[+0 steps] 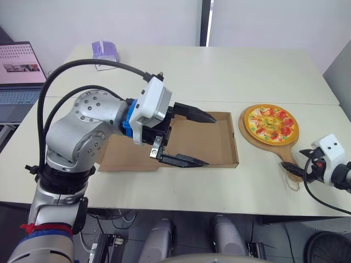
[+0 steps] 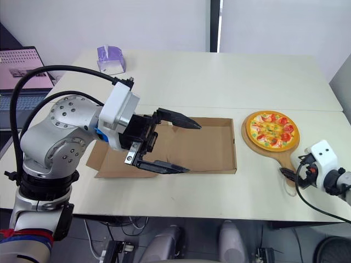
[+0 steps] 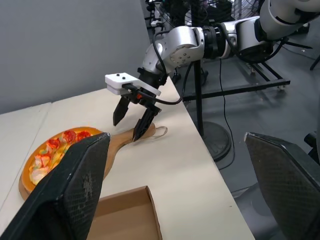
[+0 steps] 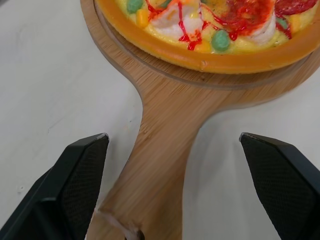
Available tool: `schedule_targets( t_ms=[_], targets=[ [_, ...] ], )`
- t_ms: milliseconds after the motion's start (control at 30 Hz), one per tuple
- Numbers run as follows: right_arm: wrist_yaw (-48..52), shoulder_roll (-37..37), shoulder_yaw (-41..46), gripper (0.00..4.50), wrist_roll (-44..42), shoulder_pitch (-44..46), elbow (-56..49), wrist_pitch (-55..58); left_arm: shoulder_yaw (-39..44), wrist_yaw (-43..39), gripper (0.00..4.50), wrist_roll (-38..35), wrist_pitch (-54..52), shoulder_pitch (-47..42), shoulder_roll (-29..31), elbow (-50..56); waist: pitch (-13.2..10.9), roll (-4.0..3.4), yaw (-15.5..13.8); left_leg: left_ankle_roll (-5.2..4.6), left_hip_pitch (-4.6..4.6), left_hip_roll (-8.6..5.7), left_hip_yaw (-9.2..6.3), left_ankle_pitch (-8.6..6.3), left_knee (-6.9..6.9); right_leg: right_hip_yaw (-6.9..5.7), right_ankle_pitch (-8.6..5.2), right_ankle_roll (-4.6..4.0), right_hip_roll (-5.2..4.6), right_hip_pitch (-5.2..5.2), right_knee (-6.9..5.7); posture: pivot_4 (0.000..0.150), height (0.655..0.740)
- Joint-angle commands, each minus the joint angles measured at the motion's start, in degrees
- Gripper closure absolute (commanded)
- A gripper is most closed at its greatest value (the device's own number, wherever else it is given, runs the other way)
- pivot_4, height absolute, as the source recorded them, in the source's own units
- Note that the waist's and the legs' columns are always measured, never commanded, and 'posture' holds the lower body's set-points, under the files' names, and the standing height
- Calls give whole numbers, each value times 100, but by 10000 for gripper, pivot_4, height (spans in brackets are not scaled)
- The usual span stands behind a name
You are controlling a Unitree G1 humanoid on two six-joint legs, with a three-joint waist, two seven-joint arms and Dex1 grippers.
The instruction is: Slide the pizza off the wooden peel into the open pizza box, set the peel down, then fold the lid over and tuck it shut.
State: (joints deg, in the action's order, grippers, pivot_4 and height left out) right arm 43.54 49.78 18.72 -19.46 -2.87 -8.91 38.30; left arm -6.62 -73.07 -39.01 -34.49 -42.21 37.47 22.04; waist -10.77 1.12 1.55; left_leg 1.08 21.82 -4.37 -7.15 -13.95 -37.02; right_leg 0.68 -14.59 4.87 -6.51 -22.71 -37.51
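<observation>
Pale table (image 1: pixel 247 71) carries an open cardboard box (image 2: pixel 216 145) at its middle, and the left claw (image 1: pixel 210 141) hangs over it spread wide, holding nothing. Just right of the box lies the wooden peel (image 1: pixel 279 153), with the pizza (image 1: pixel 271 124) on its round end. The peel looks stiff and fairly light, and the glossy pizza would probably slip if tipped, so the narrow handle (image 4: pixel 160 165) is the place to grip, kept level. The right claw (image 3: pixel 125 132) straddles that handle, spread wider than the wood and gripping nothing.

Right hand (image 3: pixel 127 131) spread above peel handle (image 3: pixel 120 144)
</observation>
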Motion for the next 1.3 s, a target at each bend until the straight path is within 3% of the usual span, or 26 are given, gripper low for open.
schedule_targets(
  t_ms=[33,300,400,567,633,900,1300],
  targets=[
    [-282,-135,-154,0,68,135,-192,185,85,87,169,10,129,32,30,169,0,0,-3,0,0,0,0,0,1,-1,0,0,1,0,4,1500,7400],
    [-722,-539,-123,0,-41,37,-340,604,89,252,169,-24,93,78,22,278,2,3,-4,-1,0,9,-5,0,3,-2,19,-2,21,10,36,1500,7400],
    [-883,-801,-18,6108,-178,162,-321,781,65,275,0,-1,114,77,21,268,5,8,9,-1,-3,11,-10,0,3,-1,21,1,34,13,45,1500,7400],
    [-907,-910,-48,24253,-195,171,-330,796,29,224,0,50,155,-11,27,181,5,8,6,-1,-3,12,-9,0,3,0,22,2,35,13,46,1500,7400],
    [-975,-969,-43,29476,-208,182,-324,795,30,200,0,73,169,-54,25,123,5,9,10,-1,-4,12,-10,-1,4,1,24,-1,36,13,48,1500,7400],
    [-1118,-1315,-1,29486,-175,702,-249,172,321,513,0,-10,-35,-51,84,-103,5,26,62,-1,-6,30,-9,-1,5,13,29,-2,67,6,52,1500,7400],
    [-132,-861,-1201,29486,361,3265,829,-966,1214,1041,0,-113,-564,-58,818,-653,-13,-2,117,0,27,96,54,0,13,34,67,-54,117,-62,44,1500,7400]
  ],
)
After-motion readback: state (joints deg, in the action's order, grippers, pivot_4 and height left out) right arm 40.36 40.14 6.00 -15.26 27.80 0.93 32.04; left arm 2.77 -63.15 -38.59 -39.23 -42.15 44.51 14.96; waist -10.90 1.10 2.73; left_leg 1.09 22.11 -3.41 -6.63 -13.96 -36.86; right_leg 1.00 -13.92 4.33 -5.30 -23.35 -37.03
